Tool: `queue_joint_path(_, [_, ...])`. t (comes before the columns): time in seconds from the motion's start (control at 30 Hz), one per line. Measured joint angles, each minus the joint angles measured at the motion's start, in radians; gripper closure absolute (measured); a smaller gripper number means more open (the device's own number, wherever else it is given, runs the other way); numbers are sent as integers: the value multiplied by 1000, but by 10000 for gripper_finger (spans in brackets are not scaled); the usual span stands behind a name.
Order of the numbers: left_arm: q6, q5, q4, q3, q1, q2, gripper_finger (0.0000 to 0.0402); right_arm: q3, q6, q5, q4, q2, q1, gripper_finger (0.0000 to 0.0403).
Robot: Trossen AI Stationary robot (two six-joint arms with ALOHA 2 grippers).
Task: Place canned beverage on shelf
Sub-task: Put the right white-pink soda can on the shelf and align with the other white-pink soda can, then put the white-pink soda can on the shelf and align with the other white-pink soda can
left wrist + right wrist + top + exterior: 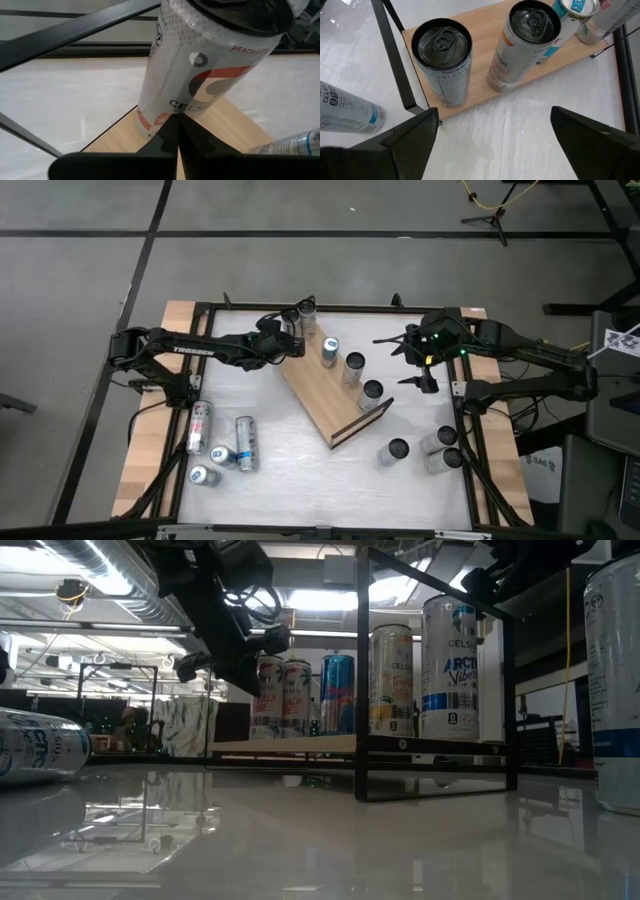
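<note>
High view: we see the shelf [328, 394] lying slantwise on the bench [300, 480], with five upright cans on it in a row; the far-end can [306, 308] stands just beside the left tool [296, 340], and the near-end can [371, 391] is closest to the right tool [420, 363].
Spare cans: several lie on the bench by the left arm [222, 442], and three stand near the right arm [425, 452], all off the shelf.
Low view: we see the cans upright on the board inside the black wire rail [436, 670]; one can [40, 745] lies on its side at the bench's left.
Left wrist view: the left tool's fingers [172, 140] are pressed together, empty, right at a Celsius can [200, 75] standing on the shelf.
Right wrist view: the right tool's fingers [410, 140] stand wide apart and empty, over bare bench beside the shelf edge.
Step, as we judge: one can set; between placements.
Next move: we think a spare can needs fetching, and there is free board left for it.
</note>
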Motion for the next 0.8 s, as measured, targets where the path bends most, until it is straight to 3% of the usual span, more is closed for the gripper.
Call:
queue_joint_path(0.27, [50,13,-5,0,0,-5,402,0,0,0,-1,0,0,24])
queue_joint_path(0.53, [55,54,-126,0,-26,-74,402,0,0,0,-3,0,0,24])
queue_joint_path(0.8, [183,269,-146,0,-111,-155,401,0,0,0,-3,0,0,24])
